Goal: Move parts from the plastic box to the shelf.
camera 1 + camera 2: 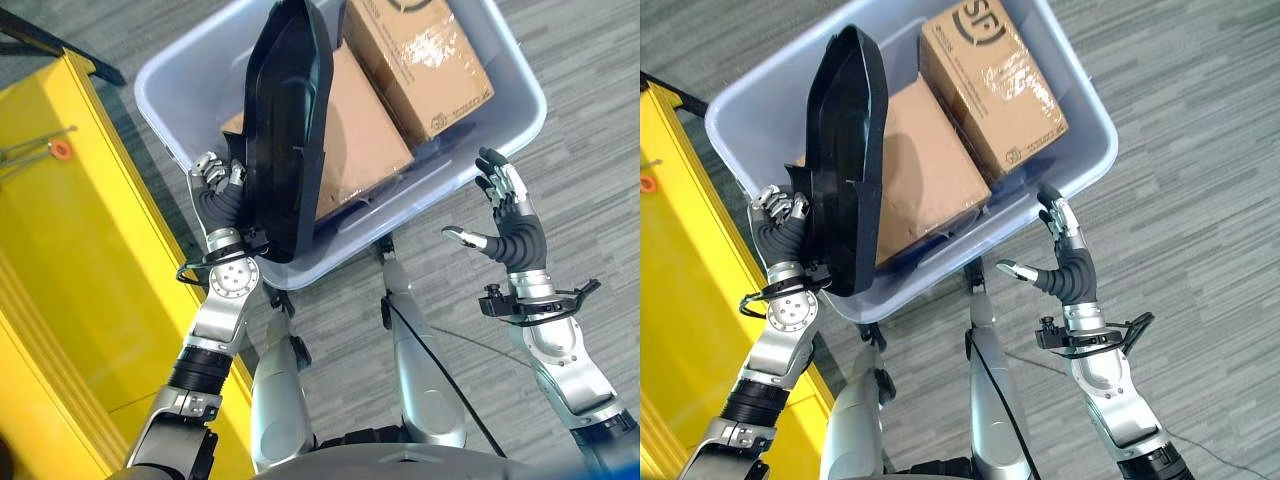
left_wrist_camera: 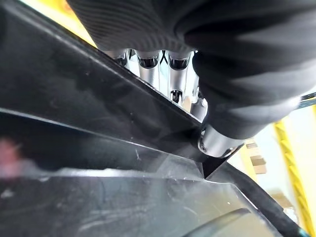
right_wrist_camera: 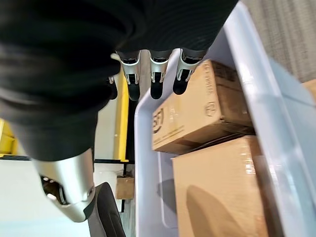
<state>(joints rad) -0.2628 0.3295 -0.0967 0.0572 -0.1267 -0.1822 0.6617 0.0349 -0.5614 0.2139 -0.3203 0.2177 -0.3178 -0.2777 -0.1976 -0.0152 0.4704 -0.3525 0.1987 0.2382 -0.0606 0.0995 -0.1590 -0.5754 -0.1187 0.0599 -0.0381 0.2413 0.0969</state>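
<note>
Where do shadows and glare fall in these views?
Left eye view: the black part, gripped by the left hand, throws a dark shadow over the flat cardboard box; the tape on the taller cardboard box glints. Left wrist view: a pale sheen streaks the black part. Right wrist view: a soft shadow lies on the flat cardboard box.

Plastic box (image 1: 520,90) crowded by two cardboard boxes (image 1: 415,60) and upright black part (image 1: 290,130); open floor (image 1: 590,180) at right.

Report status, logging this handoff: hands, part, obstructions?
Left robot hand gripping the large black moulded plastic part, upright over the pale blue plastic box. Right robot hand open, empty. Two brown cardboard boxes remain inside.
</note>
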